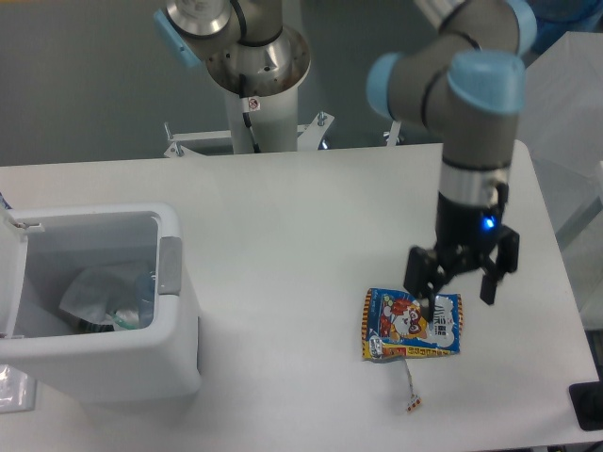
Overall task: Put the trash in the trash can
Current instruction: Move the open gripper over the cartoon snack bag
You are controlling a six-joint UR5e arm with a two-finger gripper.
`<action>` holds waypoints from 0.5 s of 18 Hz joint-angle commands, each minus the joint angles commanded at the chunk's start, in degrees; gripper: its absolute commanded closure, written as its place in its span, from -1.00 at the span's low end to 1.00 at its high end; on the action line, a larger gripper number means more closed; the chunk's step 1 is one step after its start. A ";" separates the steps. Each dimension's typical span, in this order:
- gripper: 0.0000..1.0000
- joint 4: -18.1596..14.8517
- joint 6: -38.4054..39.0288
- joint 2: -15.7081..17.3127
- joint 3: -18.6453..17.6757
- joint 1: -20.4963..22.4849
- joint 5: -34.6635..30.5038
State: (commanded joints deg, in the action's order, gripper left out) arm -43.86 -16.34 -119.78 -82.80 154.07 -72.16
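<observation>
My gripper (459,284) hangs with its jaws spread wide and holding nothing, right over the upper right corner of the snack packet (412,325), which lies flat on the white table (311,217) toward its right side, with bare tabletop on every side. The thin stick (411,383) lies just below the packet, near the table's front edge. The trash can (104,353) stands well apart at the left edge, mouth open (the whitish pouch (99,292) already lies inside)

You had a smooth white rectangular table (311,217) with a rounded far corner, lit evenly with soft shadows. Behind it lay a dull grey floor (85,85). At the right stood a translucent whitish plastic box (565,122), with something blue (565,19) beyond it. A small black object (589,405) sat at the table's lower right edge.
</observation>
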 joint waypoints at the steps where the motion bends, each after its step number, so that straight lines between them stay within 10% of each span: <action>1: -1.00 0.00 -0.18 -1.23 0.79 0.00 0.00; 9: -1.00 0.17 0.17 -9.76 3.43 -4.04 -5.35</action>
State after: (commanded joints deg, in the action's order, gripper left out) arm -43.68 -16.17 -129.54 -79.37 150.03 -77.51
